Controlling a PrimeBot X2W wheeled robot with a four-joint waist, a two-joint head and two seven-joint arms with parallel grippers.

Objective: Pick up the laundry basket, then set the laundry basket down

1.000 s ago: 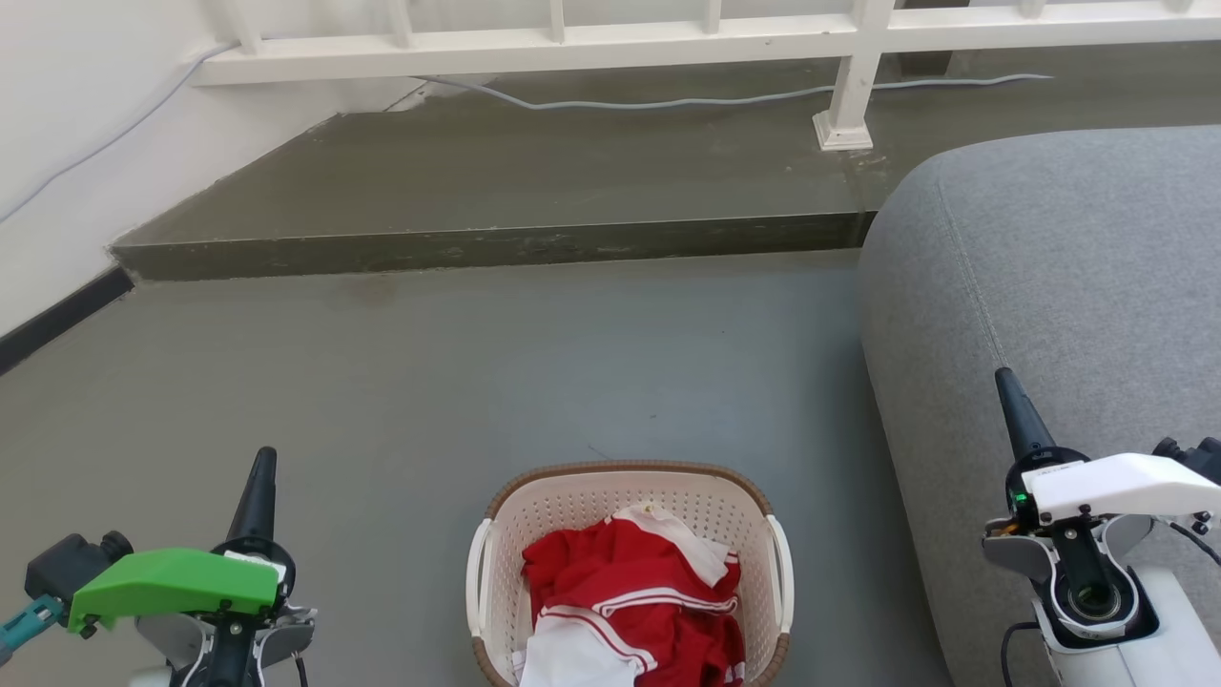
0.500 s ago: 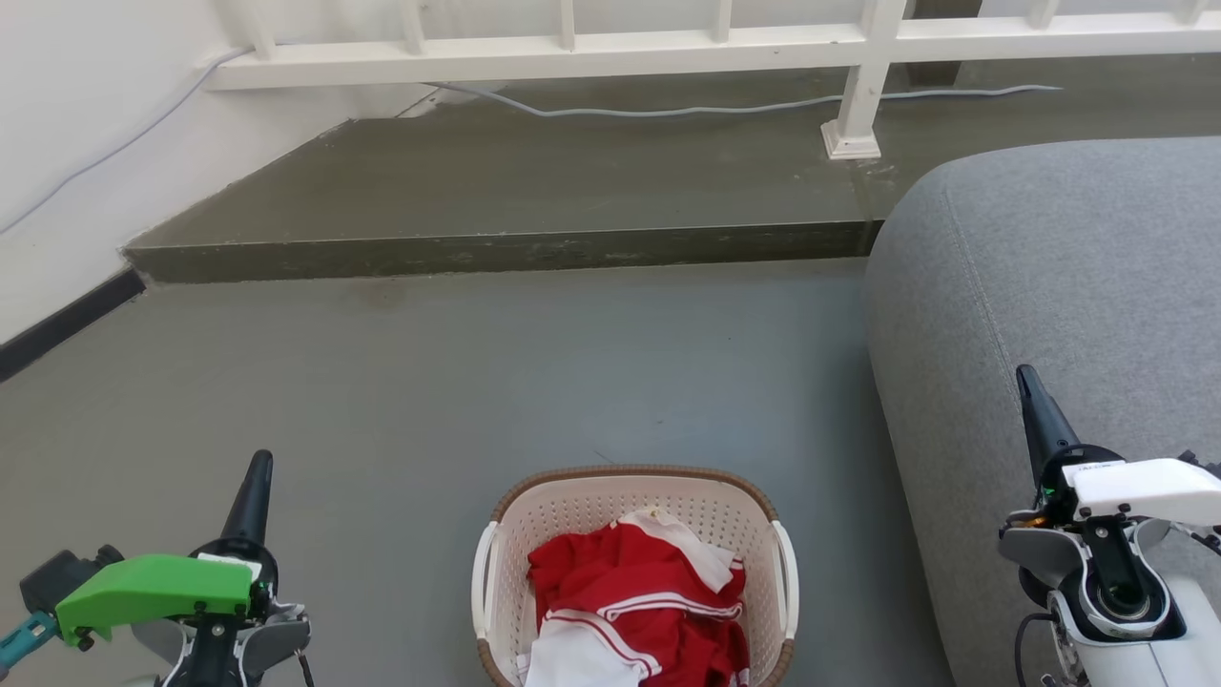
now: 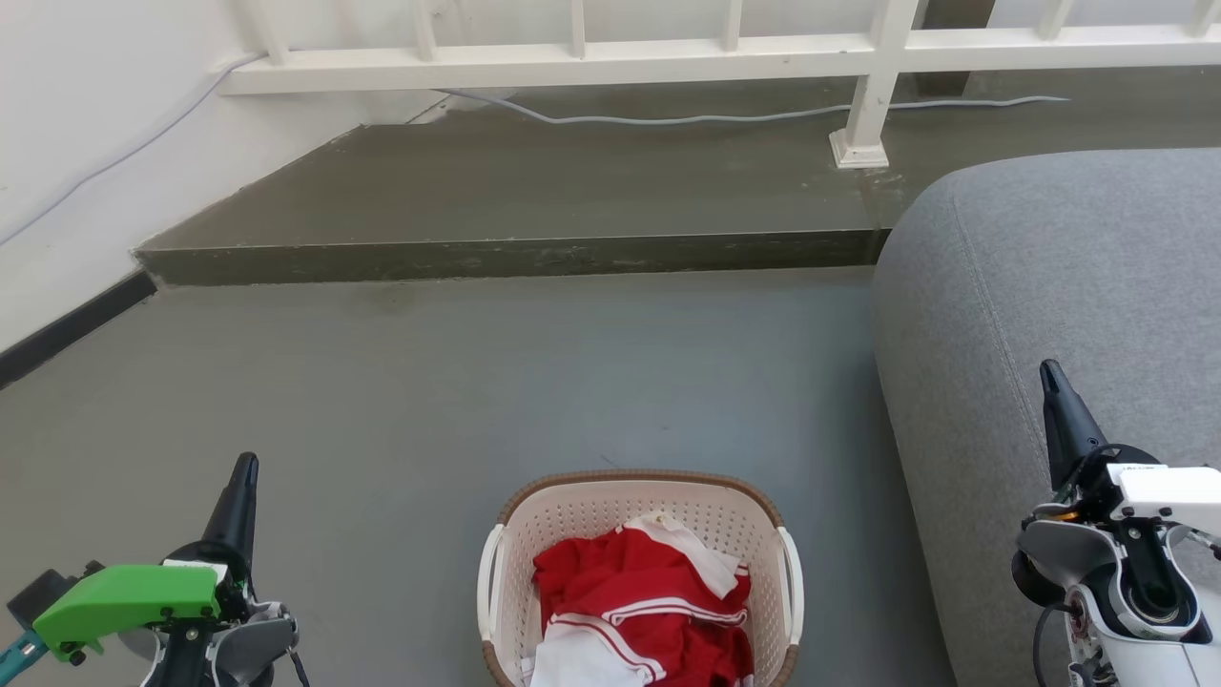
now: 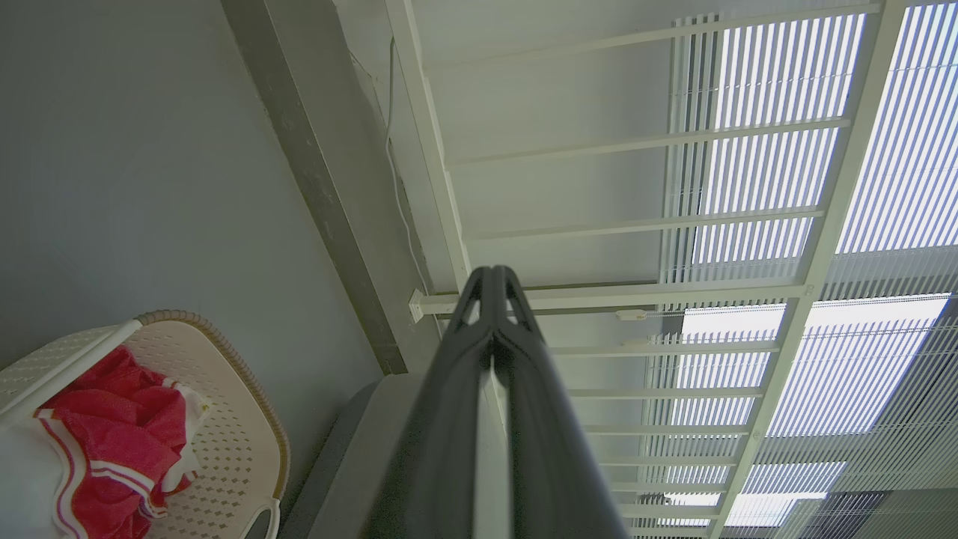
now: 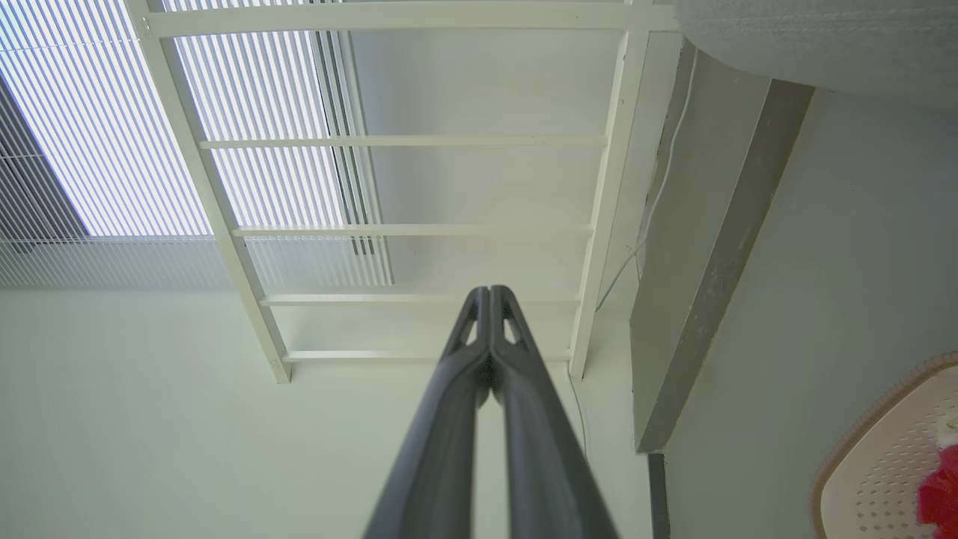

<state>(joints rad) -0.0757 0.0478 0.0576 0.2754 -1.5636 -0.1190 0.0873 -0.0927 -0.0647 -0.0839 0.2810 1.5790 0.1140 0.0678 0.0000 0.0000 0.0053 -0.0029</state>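
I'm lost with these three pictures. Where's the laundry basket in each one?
Head view: laundry basket at bottom centre.
Left wrist view: laundry basket in lower left corner.
Right wrist view: laundry basket in lower right corner, cut off.
Shared landmark: the white railing beyond it.

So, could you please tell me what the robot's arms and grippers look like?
The left gripper and the right gripper each have two long, dark, tapering fingers. The left wrist wears a green cover with a teal part; the right, a white cover. A black cable loops beside the right wrist.
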